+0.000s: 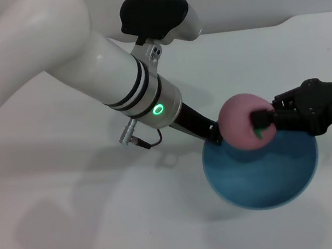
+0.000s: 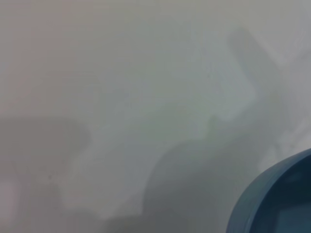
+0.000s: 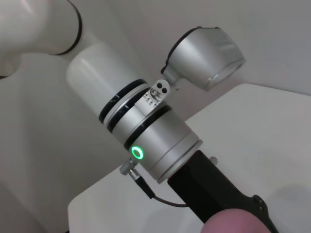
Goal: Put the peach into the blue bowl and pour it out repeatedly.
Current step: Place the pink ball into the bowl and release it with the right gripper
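- The peach (image 1: 243, 120), a round, matte pink fruit, hangs above the far rim of the blue bowl (image 1: 263, 175), clear of the bowl's floor; in the right wrist view only a sliver of its pink skin (image 3: 233, 224) shows at the frame's edge.
- The right gripper (image 1: 260, 121), black and angular, reaches in from the robot's right with its fingers closed on the peach, one dark fingertip pressed across the fruit's side.
- The bowl is round, deep and glossy light blue, standing on the smooth white table (image 1: 64, 197); its curved rim (image 2: 272, 199) fills one corner of the left wrist view.
- The left gripper (image 1: 213, 132) meets the bowl's rim on the robot's left, but the peach and the arm's own black wrist hide its fingers, so its grip cannot be judged.
- The left arm's glossy white forearm (image 1: 79, 56), banded in black with a lit green ring (image 1: 158, 109), crosses much of the head view.
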Available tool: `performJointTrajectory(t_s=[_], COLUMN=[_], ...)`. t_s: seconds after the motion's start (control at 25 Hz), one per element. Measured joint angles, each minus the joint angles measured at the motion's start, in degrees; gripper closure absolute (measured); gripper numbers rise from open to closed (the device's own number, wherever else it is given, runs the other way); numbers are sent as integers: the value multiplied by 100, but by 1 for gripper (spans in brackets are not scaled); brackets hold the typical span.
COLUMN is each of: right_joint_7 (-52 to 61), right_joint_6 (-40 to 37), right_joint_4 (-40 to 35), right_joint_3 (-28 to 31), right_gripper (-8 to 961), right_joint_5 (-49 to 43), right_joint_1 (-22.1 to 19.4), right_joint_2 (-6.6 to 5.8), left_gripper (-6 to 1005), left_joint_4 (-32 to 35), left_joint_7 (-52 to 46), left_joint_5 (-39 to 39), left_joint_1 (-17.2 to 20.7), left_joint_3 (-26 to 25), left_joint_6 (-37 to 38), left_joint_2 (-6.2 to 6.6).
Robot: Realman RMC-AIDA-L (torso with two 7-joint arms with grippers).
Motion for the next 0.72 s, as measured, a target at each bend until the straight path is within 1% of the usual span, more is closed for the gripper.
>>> performJointTrajectory(t_s=[0.24, 0.44, 0.68, 0.72], right_joint_7=[3, 5, 5, 5], right_joint_6=[51, 94, 100, 106], right_joint_4=[-3, -25, -41, -45], right_joint_3=[9, 9, 76, 84], right_gripper=[900, 693, 593, 593], right_joint_5=[-46, -60, -60, -60], right_joint_1=[2, -4, -2, -4], right_joint_2=[-2, -12, -29, -33], left_gripper=[1000, 1000, 999, 999], left_joint_4=[-3, -6, -14, -15], left_joint_7=[0, 1, 1, 1], left_joint_5=[-4, -5, -4, -2], left_joint_1=[0, 1, 1, 1], left_joint_3=[-31, -39, -31, -34], left_joint_6=[-22, -92, -136, -139], left_joint_2=[6, 9, 19, 19])
